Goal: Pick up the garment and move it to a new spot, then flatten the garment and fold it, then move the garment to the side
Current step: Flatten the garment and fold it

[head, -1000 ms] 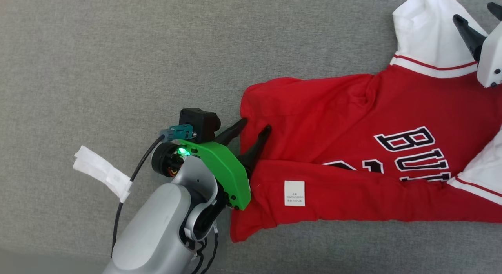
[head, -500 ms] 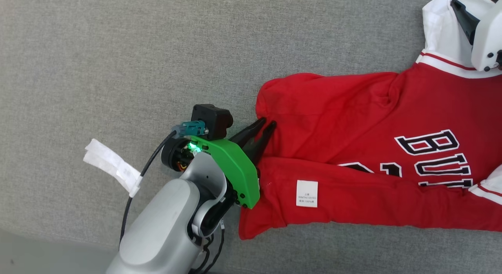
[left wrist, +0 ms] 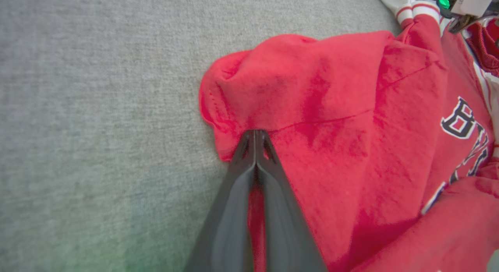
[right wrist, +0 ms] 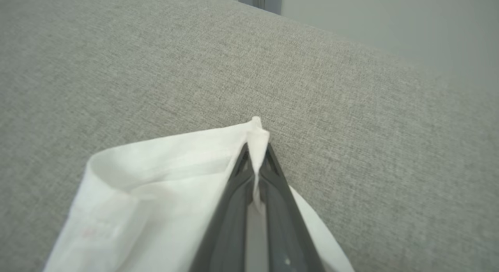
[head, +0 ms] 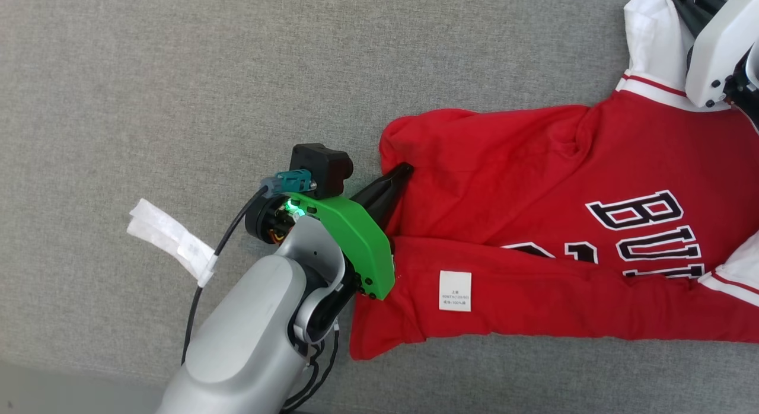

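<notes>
Both ends of garment (head: 504, 165) pinched, left claw (left wrist: 255, 132) clamped on red edge, right claw (right wrist: 255, 147) clamped on white corner

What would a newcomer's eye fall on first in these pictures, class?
The bright red garment with bold black-and-white lettering sprawls across the right of the grey fabric surface. At its left edge the left arm's dark fingers, behind a vivid green cover, pinch shut on red cloth. At the upper right, the right arm's fingers clamp its white sleeve.
</notes>
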Controlling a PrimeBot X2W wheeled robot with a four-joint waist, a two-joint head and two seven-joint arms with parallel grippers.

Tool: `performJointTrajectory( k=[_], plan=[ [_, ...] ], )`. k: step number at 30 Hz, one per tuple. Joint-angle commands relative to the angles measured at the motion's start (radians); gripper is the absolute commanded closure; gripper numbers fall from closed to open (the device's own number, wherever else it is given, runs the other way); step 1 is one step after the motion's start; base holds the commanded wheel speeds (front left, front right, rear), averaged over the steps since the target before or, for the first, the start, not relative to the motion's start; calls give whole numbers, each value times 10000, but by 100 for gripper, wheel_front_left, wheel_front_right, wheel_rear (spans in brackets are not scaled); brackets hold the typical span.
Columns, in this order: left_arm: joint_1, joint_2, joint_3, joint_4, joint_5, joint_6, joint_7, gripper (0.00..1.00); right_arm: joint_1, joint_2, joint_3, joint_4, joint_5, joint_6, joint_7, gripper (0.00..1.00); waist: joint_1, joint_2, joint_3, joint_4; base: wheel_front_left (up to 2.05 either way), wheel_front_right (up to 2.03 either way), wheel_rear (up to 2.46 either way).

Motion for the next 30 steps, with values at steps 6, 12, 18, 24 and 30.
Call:
performJointTrajectory(
  k=[6, 12, 18, 24, 30],
  plan=[
    [-186, 86, 180, 136, 71, 174, -227, 100, -280, -181, 396, 160, 404, -5, -636, 100, 0, 0, -142, -102, 0, 0, 0],
    [-81, 184, 254, -21, 93, 238, -420, 100, -468, -307, 699, 262, 730, -5, -1087, 100, 0, 0, -286, -126, 0, 0, 0],
    [-66, 267, 367, -455, 151, 352, -640, 100, -713, -449, 854, 343, 1027, -5, -1572, 100, 0, 0, -430, -132, 0, 0, 0],
    [-97, 423, 458, -1082, 181, 493, -610, 100, -891, -596, 960, 391, 1353, -5, -1942, 100, 0, 0, -571, -178, 0, 0, 0],
    [-74, 552, 590, -1693, 222, 685, -635, 100, -793, -687, 1030, 128, 1715, -5, -2480, 100, 0, 0, -730, -306, 0, 0, 0]
  ],
)
